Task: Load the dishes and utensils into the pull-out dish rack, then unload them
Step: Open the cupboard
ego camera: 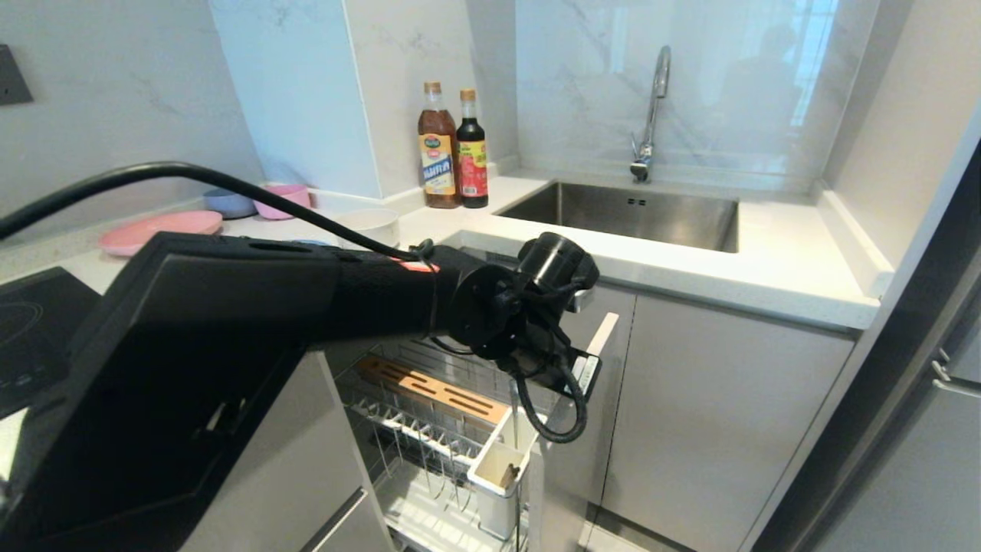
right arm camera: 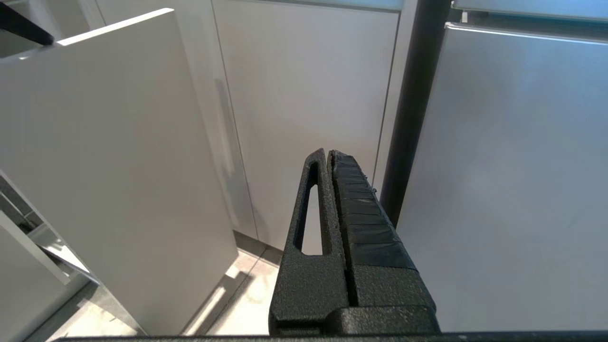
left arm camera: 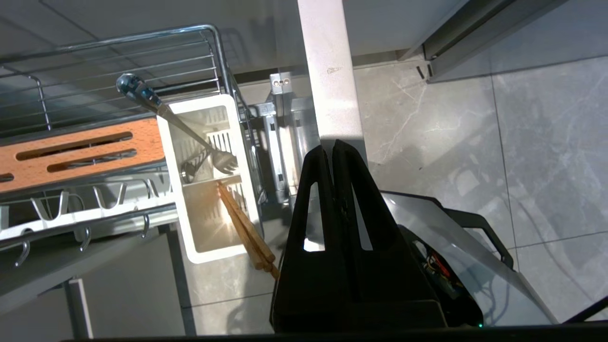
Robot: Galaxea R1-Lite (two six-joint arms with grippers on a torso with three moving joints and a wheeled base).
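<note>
**Three cameras, one shared rack**

The head camera looks down past the white stone surface [ego camera: 766, 261] into the pulled-out chrome wire dish rack [ego camera: 429, 429]. The left wrist camera looks steeply down, close over that same rack [left arm camera: 142, 61] beside its jaws. The right wrist camera faces pale grey cabinet doors [right arm camera: 304, 95] beyond its jaws.

Walls [ego camera: 115, 92] are pale marble-look panels, with a projecting column [ego camera: 337, 92] at the corner; a white worktop [ego camera: 766, 261] runs beneath them; a steel sink [ego camera: 628, 211] is set into the worktop, with a chrome tap [ego camera: 651, 107] behind it; a black hob [ego camera: 31, 330] lies at the left edge; cabinets [ego camera: 713, 429] below are pale grey and flat-fronted; a steel-grey appliance [right arm camera: 513, 180] stands at the right; the floor [left arm camera: 498, 142] is grey marble-look tile; daylight reflects brightly off the wall above the sink.
</note>
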